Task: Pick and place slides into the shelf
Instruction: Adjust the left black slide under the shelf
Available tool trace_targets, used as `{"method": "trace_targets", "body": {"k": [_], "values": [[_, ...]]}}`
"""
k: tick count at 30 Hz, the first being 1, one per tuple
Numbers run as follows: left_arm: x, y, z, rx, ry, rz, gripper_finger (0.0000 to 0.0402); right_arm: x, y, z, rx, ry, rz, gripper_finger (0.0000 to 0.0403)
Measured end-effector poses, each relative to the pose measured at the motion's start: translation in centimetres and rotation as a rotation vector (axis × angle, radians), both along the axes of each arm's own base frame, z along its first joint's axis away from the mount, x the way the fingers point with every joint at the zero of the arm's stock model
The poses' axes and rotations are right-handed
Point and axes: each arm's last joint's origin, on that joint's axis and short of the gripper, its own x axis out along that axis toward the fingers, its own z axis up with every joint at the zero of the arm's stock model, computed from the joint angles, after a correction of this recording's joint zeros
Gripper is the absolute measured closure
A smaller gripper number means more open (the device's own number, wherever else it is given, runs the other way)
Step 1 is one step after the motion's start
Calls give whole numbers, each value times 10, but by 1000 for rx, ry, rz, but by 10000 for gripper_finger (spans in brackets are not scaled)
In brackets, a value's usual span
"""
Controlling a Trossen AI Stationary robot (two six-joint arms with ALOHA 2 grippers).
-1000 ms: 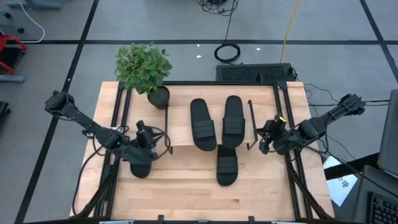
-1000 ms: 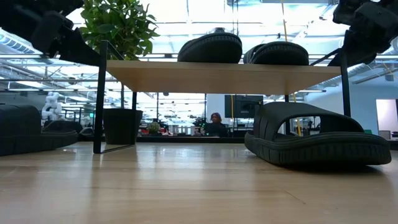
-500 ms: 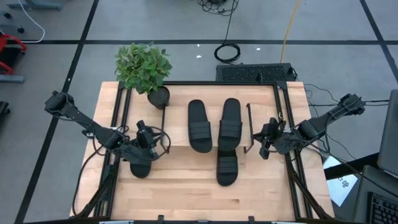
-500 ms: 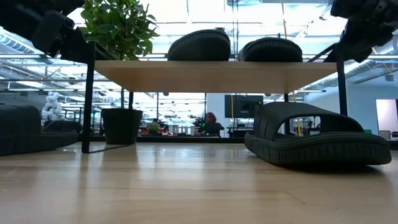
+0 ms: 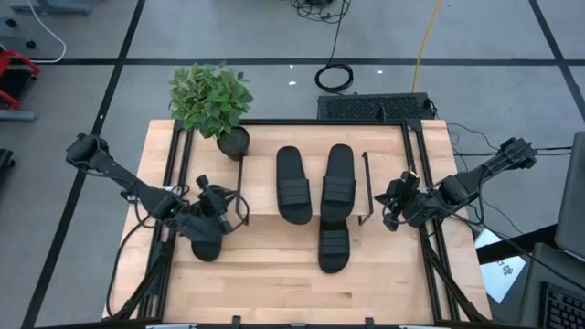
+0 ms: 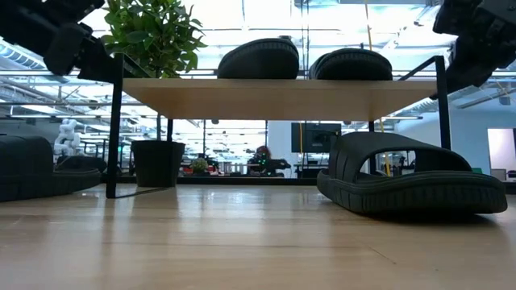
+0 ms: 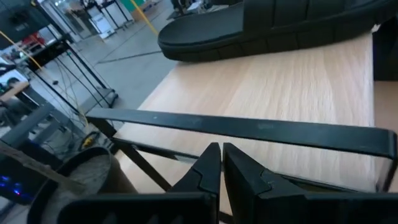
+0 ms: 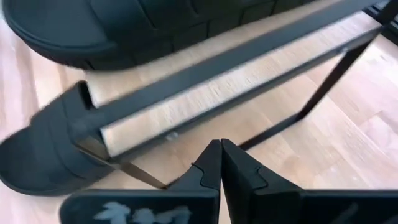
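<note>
The left gripper (image 5: pixel 226 203) sits at the shelf's (image 5: pixel 260 187) left end, its dark fingers (image 7: pixel 208 168) pressed together with nothing between them, right at the thin black wire end rail (image 7: pixel 236 129). Just under and behind this gripper a ribbed black slide (image 5: pixel 207 245) lies on the pale, straight-grained wooden table (image 5: pixel 274 274); a leafy green plant (image 5: pixel 210 96) in a round dark pot stands beyond it, at the table's far corner. Further right, two slides rest side by side on the shelf's light board: a left one (image 5: pixel 293 184) and a right one (image 5: pixel 339 180), each an elongated oval sole with a wide grooved strap. A fourth slide (image 5: pixel 334 243) lies on the table half under the shelf's front edge, nearer the right gripper than the left. The right gripper (image 5: pixel 391 205) hangs close to the shelf's right end, fingers (image 8: pixel 211 167) also closed on nothing, the black frame bar and the board's raw edge directly ahead of it. Compared with a second ago, the shelf and its two slides have shifted toward the left gripper; in the low view its left leg (image 6: pixel 114 129) now stands further left. Over the last half second it has hardly moved, and the right gripper has drawn slightly away from the right end rail.
</note>
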Motion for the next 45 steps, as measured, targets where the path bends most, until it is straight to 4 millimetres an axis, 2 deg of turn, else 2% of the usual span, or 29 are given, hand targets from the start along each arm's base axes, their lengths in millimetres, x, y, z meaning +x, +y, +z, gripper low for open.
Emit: {"method": "trace_targets", "body": {"k": [3, 11, 20, 25, 32, 36, 41, 45], "values": [[-3, -1, 0, 20, 8, -3, 380, -4, -2, -1, 3, 27, 7, 403], [-10, -7, 1, 34, 13, -47, 381, -13, -1, 1, 145, 78, 106, 403], [-17, -15, 1, 24, 21, -119, 380, -14, 3, 2, 248, 118, 240, 403], [-20, -21, 1, 21, 22, -160, 380, -10, 8, 6, 272, 76, 327, 403], [-23, -25, 1, 19, 20, -186, 380, 0, 33, 17, 344, -47, 585, 403], [-23, -25, 1, 12, 17, -187, 380, 4, 52, 14, 354, -45, 675, 403], [-23, -25, 1, 8, 14, -186, 380, 5, 83, -2, 321, 3, 613, 403], [-23, -25, 1, 11, 16, -186, 380, -4, 116, -13, 256, -76, 599, 403]]}}
